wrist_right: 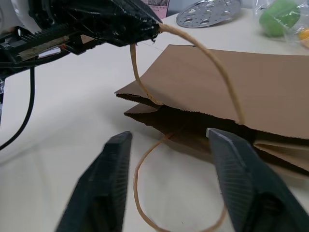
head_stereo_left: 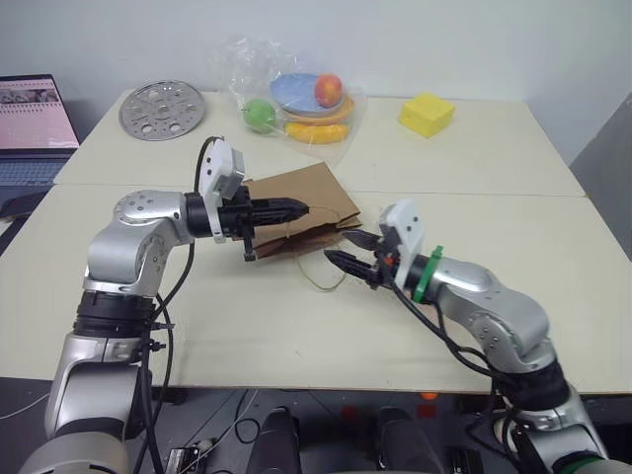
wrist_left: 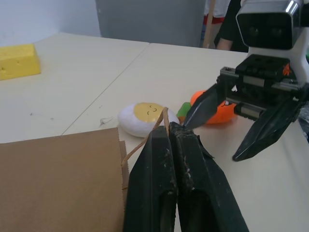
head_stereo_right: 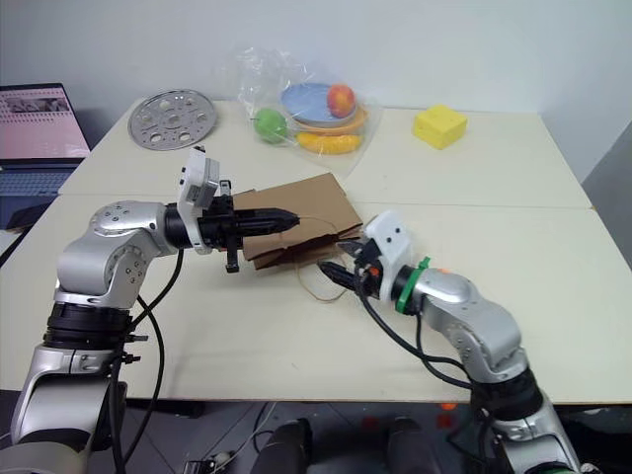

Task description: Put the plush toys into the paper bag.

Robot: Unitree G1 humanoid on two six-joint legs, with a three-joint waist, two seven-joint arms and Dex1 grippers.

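Claw work comes first: our left claw [head_stereo_left: 296, 208] is pressed together on the upper handle [wrist_right: 203, 46] of the paper bag [head_stereo_left: 301, 202], lifting that loop off the desk [head_stereo_left: 494, 158]. Our right claw [wrist_right: 169, 183] stands spread, jaws apart, just in front of the bag's mouth and over the lower handle [wrist_right: 145, 193], which lies slack on the desk and is not gripped.

Outward from there, the bag lies flat near the middle of the desk, mouth toward the near edge. In the left wrist view the egg toy [wrist_left: 145, 116] and the carrot toy [wrist_left: 219, 108] lie side by side on the desk just past the right claw.

We judge the bag thin and floppy: it holds open only while both handles are pulled apart, and the twisted loop may slip or tear if yanked. The toys look light and soft; a pinch across the middle of each body should hold, the fabric giving under the fingers.
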